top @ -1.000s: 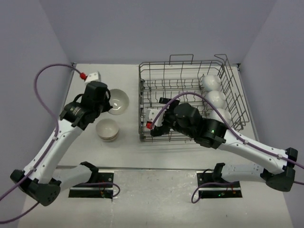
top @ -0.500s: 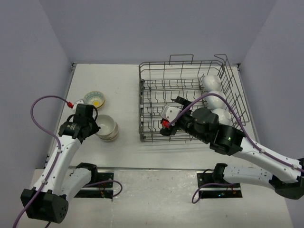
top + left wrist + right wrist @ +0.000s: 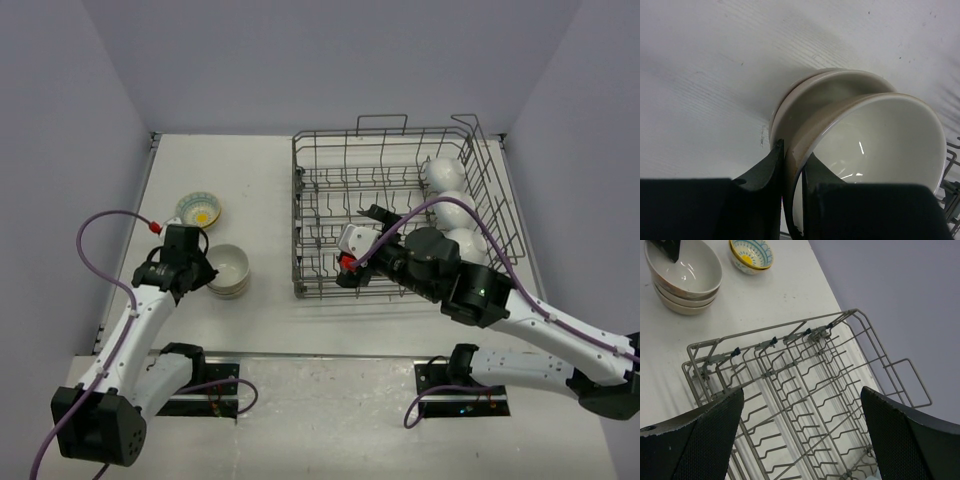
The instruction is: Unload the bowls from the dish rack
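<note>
A stack of cream bowls (image 3: 229, 270) stands on the table left of the dish rack (image 3: 400, 150). My left gripper (image 3: 200, 266) is shut on the near rim of the top bowl (image 3: 880, 135), which rests tilted on the lower bowls (image 3: 805, 92). A teal-rimmed bowl with a yellow centre (image 3: 200, 209) sits behind the stack. Three white bowls (image 3: 455, 208) stand on edge along the rack's right side. My right gripper (image 3: 362, 238) hovers open and empty over the rack's front left part (image 3: 805, 370); the stack (image 3: 685, 275) and the teal bowl (image 3: 751, 254) show beyond it.
The rack has upright tines and raised handle loops (image 3: 382, 120) at the back and right. Grey walls close in the table on three sides. Purple cables trail from both arms. The table's left edge (image 3: 125, 270) lies close to my left arm.
My left gripper has carried a cream bowl from farther back toward me and onto the stack, uncovering the teal bowl. My right gripper has shifted a little right over the rack.
</note>
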`<state>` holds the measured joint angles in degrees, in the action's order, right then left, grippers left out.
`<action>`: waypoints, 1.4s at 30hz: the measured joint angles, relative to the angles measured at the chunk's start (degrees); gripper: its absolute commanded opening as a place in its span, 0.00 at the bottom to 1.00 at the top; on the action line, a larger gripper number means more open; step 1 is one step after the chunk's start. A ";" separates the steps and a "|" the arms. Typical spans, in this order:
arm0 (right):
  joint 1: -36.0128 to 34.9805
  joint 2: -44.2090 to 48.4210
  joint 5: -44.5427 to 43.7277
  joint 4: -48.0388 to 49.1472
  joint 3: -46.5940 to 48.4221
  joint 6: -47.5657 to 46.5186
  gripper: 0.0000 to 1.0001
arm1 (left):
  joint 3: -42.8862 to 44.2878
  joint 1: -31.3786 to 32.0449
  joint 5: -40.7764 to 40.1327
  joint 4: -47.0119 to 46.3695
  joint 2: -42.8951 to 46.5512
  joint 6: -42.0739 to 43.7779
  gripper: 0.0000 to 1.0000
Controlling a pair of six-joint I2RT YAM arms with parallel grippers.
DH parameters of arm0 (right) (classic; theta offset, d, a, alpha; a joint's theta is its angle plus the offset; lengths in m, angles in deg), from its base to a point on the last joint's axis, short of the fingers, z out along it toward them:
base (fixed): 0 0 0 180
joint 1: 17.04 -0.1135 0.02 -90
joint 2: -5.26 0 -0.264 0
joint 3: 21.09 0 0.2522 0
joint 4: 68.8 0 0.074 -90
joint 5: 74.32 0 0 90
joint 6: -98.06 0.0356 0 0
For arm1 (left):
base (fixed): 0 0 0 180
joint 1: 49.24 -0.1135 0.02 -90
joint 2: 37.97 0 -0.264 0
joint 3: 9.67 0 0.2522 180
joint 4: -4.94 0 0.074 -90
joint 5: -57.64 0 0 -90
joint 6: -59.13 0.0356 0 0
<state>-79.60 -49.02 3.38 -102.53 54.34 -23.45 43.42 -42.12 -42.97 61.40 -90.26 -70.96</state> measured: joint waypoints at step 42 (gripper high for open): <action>0.00 -2.08 1.44 0.26 -0.22 -0.02 0.99 | 0.85 -0.85 0.74 2.89 9.86 -3.76 0.22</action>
<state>-79.60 -51.10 4.83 -102.27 54.12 -23.47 44.27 -42.98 -42.23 64.29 -80.40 -74.72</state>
